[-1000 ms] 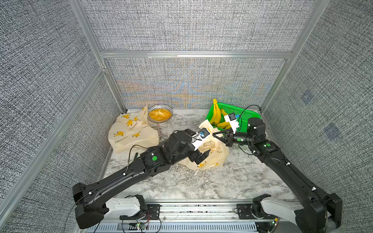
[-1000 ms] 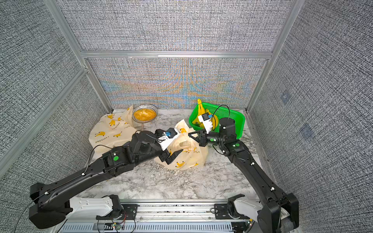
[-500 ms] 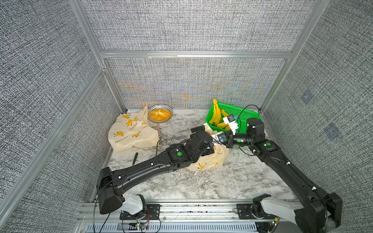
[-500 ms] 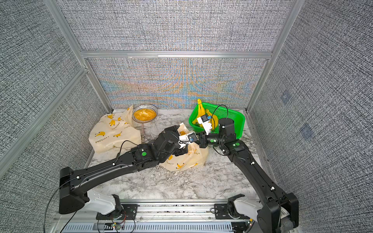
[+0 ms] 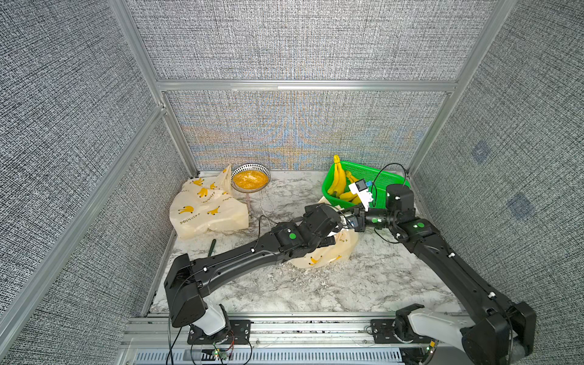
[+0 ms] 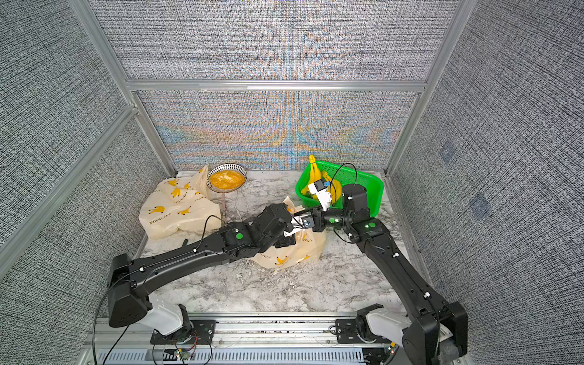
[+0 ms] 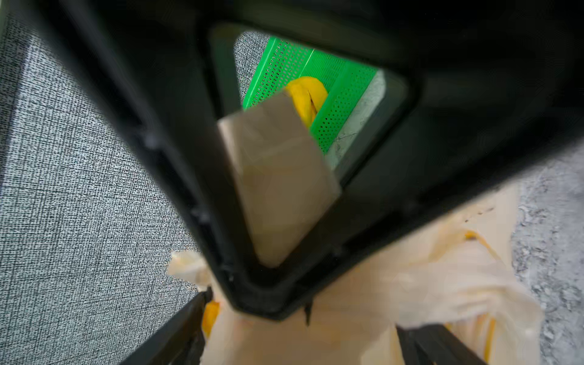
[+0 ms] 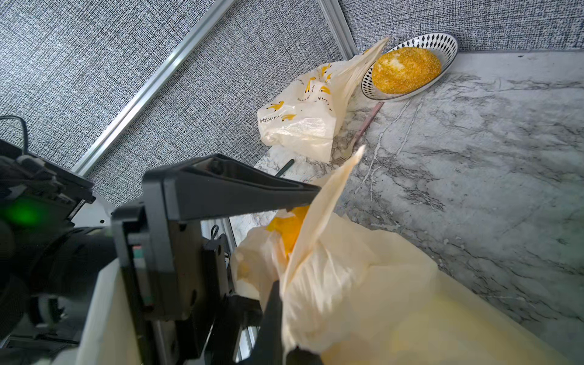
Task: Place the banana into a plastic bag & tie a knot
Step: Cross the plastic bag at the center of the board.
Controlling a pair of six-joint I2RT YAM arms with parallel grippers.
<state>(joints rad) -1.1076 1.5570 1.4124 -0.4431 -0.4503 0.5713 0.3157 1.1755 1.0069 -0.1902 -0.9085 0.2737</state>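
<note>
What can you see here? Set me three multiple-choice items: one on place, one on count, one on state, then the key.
1. Where are the loose bananas? A) on the floor B) in the basket C) in a box
2. How many bags are there? A) one B) two C) three
3. The right gripper is: A) wide open B) shut on a banana C) shut on the middle bag
Key: 1 B, they stick out of the green basket. 2 B, the left bag plus the middle one. 3 C, its jaws pinch that bag's flap.
</note>
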